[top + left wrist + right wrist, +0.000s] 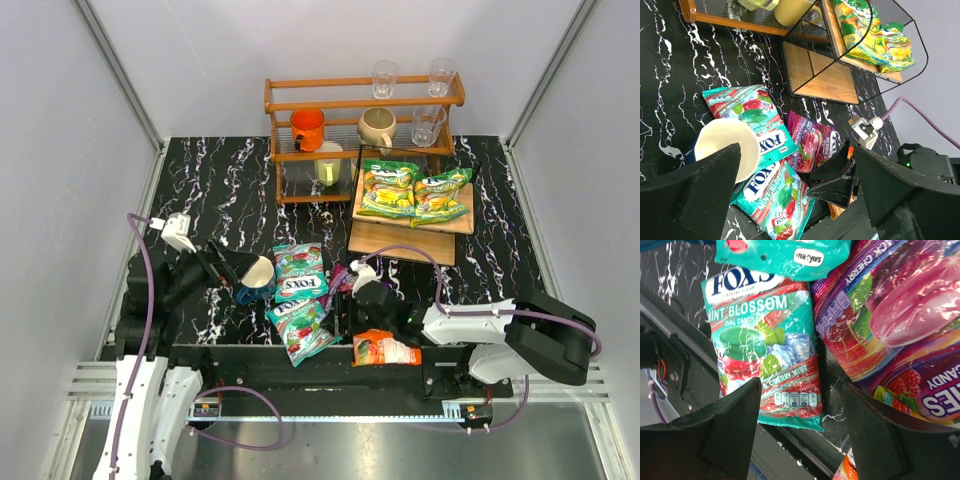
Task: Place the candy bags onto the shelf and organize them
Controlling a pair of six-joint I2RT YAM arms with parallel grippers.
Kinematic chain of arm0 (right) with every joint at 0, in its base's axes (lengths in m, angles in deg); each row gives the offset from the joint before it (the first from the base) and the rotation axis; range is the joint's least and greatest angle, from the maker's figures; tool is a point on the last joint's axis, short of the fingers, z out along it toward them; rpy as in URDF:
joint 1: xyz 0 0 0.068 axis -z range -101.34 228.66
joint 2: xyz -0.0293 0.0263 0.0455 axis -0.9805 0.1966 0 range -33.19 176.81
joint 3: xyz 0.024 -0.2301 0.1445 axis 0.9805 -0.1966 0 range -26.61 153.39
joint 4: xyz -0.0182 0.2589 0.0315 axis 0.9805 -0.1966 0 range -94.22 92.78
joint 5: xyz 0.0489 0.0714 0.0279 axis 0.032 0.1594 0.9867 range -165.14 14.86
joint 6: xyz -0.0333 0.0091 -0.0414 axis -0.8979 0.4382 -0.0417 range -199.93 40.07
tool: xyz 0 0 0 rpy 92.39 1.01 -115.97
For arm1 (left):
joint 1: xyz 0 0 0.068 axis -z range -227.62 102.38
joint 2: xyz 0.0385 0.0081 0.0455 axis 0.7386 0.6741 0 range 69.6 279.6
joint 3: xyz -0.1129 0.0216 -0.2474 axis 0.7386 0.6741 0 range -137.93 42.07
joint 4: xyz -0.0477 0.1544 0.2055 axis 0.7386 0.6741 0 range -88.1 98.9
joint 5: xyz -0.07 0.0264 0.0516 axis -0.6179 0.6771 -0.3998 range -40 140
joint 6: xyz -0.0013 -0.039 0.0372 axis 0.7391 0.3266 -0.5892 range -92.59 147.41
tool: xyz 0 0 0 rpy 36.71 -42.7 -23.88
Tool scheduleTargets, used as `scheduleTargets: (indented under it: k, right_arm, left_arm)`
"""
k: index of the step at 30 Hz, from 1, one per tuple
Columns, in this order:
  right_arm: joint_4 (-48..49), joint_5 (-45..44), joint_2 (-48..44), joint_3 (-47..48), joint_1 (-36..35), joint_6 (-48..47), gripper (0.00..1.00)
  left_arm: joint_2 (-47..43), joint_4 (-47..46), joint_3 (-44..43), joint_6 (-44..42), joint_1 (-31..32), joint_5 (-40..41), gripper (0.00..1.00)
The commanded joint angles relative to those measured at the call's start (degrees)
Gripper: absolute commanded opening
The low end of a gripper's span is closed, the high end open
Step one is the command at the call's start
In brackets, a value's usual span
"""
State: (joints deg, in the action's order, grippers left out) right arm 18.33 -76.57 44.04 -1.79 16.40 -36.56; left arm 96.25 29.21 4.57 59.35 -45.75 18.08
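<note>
Candy bags [305,325] are split. Two green-yellow bags [390,188] lie side by side on the top tier of the shelf [400,243]; the lower tier is bare wood. The other four are on the surface [215,180], clustered near my bases. The two teal FOX'S bags [299,272] overlap, one behind the other. The purple bag [341,278] is just right of them, and the orange bag [385,350] is nearest the bases.

My right claw [801,390] has its jaws apart and grips nothing. It sits low over the seam between the near teal bag's bottom edge and the purple bag.

My left claw [795,165] is also apart and empty, high above the mug [725,145], which sits against the far teal bag.

The rack [365,100] with cups and glasses stands behind the shelf, to its left.
</note>
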Motion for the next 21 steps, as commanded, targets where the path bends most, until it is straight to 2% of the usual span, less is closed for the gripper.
scheduleTargets:
  k: [1,5,8,17,21]
  right_arm:
    - [3.17,-8.05,-1.29,-1.79,-1.46,7.76,0.74]
    - [7.03,-13.75,-0.69,-4.34,-3.48,14.79,0.73]
    - [9.23,-18.23,2.47,-4.43,-6.64,16.73,0.73]
    - [22.23,-25.19,16.00,-4.69,-14.72,16.48,0.68]
    - [32.50,-29.76,21.72,-7.76,-20.00,16.13,0.66]
  left_arm:
    - [-2.04,-2.26,-0.21,0.93,0.15,-0.33,0.99]
    - [-3.27,-2.17,-0.03,1.10,0.15,0.19,0.99]
    - [-4.50,-2.00,0.49,1.10,0.15,0.46,0.99]
    - [-6.53,-1.73,2.34,1.98,0.15,0.72,0.99]
    - [-7.23,-1.73,2.16,1.98,0.15,1.16,0.99]
